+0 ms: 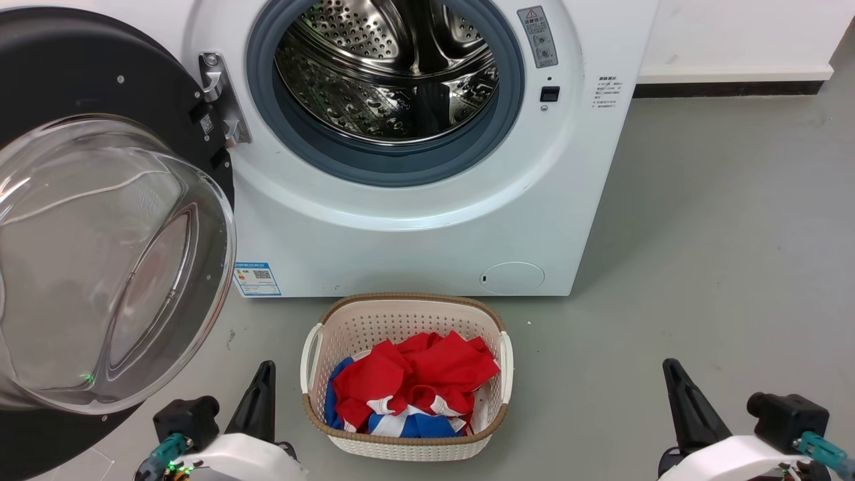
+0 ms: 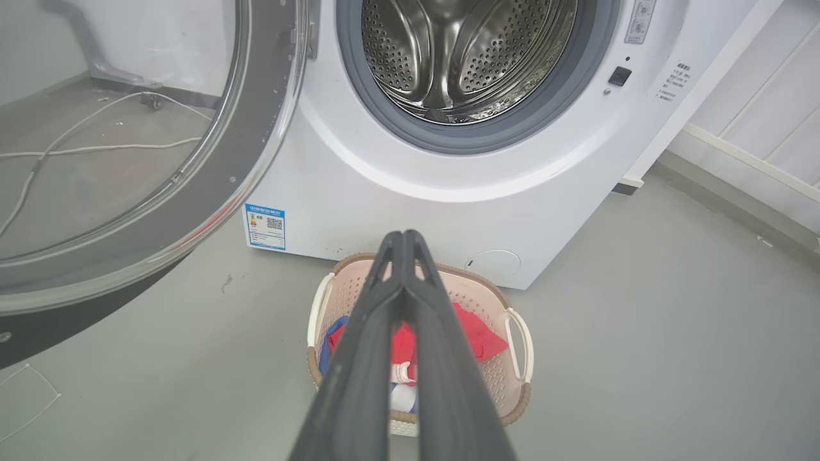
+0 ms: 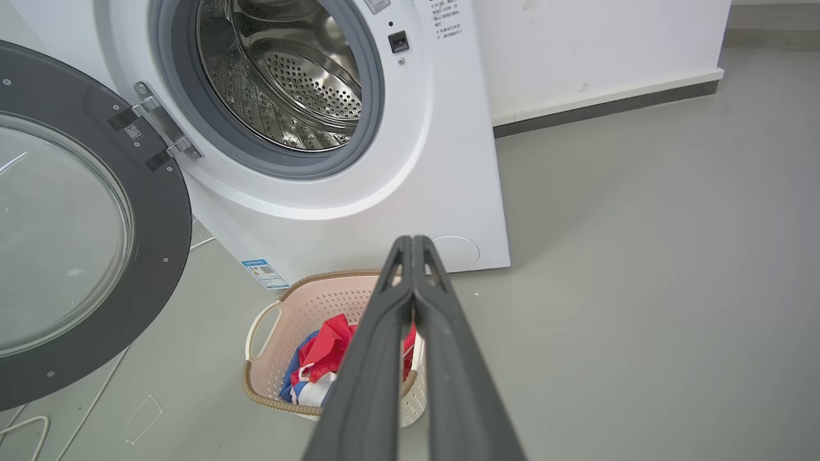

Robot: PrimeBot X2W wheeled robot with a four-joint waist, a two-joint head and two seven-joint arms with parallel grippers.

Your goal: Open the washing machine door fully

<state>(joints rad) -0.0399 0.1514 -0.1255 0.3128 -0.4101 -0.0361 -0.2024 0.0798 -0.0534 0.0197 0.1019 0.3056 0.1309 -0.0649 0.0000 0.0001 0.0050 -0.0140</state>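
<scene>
The white washing machine stands straight ahead with its steel drum exposed inside the grey gasket. The washing machine door, a black disc with a domed glass bowl, is swung out wide on its left hinge. It also appears at the left of the left wrist view and the right wrist view. My left gripper is low, below the door's edge and apart from it, fingers pressed together. My right gripper is at the lower right, shut and empty.
A white laundry basket with red and blue clothes sits on the floor before the machine, between my grippers. White cables lie on the floor behind the door. Bare grey floor stretches to the right, up to a wall skirting.
</scene>
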